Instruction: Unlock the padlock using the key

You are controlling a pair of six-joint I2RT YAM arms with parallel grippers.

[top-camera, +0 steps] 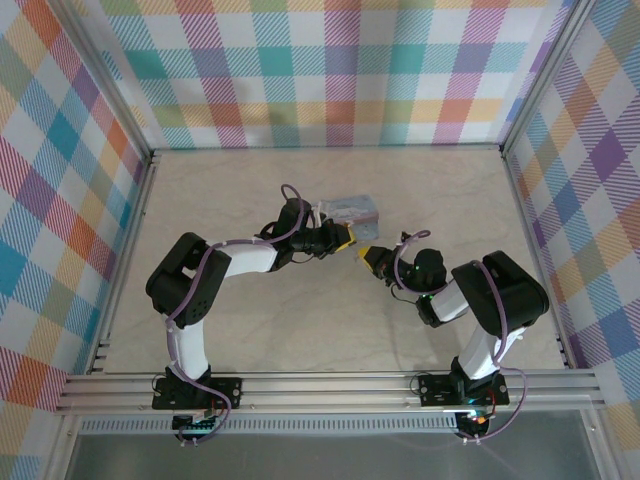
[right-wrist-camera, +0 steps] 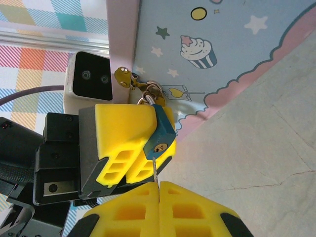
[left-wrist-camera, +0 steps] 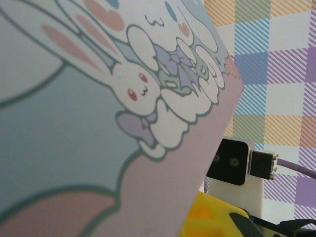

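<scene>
**Item: key at the lock, right wrist view, listed from bottom of frame upward.**

1. Right gripper (right-wrist-camera: pixel 158 191), one, bottom centre: yellow jaws closed on the key, no gap between them.
2. Key (right-wrist-camera: pixel 155 170), one: thin shaft rising from the jaws, its tip at the keyhole. Depth of entry cannot be told.
3. Padlock (right-wrist-camera: pixel 160 131), one, centre: blue-teal, keyhole face turned down toward the key.
4. Left gripper (right-wrist-camera: pixel 140 145), one, centre left: appears closed on the padlock, steadying it.
5. Metal rings (right-wrist-camera: pixel 149 91), upper centre: exact count unclear.
6. Brass hasp (right-wrist-camera: pixel 122 76), one.
7. Tin (right-wrist-camera: pixel 237 59), one, upper right: cartoon print.

**Step in hand, as judged:** insertion of the key. **Next move calls for:** seating the shaft straight and fully, then a wrist twist while the padlock is held firm.
</scene>
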